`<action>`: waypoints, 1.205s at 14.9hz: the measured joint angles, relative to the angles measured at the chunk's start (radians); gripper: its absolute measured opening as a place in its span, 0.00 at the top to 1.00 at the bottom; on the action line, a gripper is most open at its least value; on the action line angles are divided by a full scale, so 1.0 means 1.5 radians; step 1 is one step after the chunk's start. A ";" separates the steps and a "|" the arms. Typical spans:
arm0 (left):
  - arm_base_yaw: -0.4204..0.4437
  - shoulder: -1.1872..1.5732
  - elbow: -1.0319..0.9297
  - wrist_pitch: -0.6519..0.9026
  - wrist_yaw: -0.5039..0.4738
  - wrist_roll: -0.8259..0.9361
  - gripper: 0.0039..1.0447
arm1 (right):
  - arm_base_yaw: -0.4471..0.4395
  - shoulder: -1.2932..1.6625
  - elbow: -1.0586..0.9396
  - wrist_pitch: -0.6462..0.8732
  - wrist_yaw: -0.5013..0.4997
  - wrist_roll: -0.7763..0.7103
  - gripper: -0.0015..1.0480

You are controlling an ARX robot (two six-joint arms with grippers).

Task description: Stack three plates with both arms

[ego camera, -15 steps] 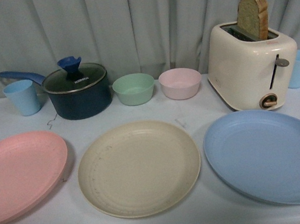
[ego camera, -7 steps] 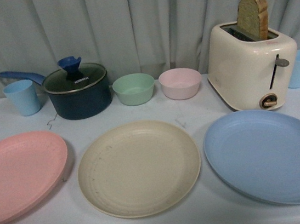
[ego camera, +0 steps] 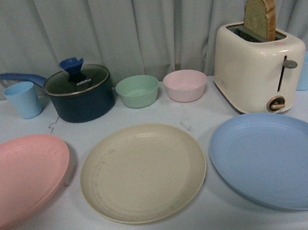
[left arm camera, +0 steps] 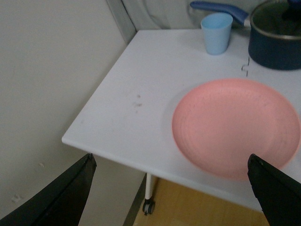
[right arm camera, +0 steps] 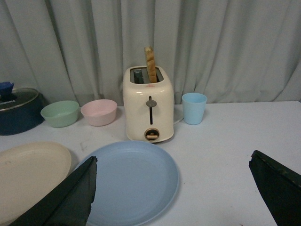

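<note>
The left gripper [left arm camera: 170, 162] is hanging with its two black fingers wide apart and is holding nothing. It is looking down over the pink plate [left arm camera: 233, 127], which is lying flat near the left front corner of the table [left arm camera: 127, 99]. The right gripper [right arm camera: 173, 162] is also spread and empty, near the blue plate [right arm camera: 131, 181] on the right side. The beige plate [ego camera: 143, 172] is resting between the two, close to both but, I think, not touching. Nothing is stacked yet, so the step in hand is probably the first pick.

To do it well, each arm should be coming to the outer rim of its plate and closing on the lip, because the plates are shallow and are giving little to grasp. The pink plate is sitting near the table's front edge, so pushing it is risky. The blue plate is lying just in front of the toaster [ego camera: 258, 67], so the front side is offering more free room. The space above the beige plate is looking open for lowering.
</note>
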 joint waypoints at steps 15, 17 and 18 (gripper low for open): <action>0.317 0.970 0.619 -0.089 0.495 0.148 0.06 | 0.001 0.000 0.000 0.000 0.000 0.000 0.06; 0.328 1.006 0.649 -0.094 0.505 0.162 0.06 | 0.001 0.000 0.000 0.000 0.000 0.000 0.06; 0.336 1.026 0.668 -0.100 0.511 0.162 0.06 | 0.001 0.000 0.000 0.000 0.000 0.000 0.06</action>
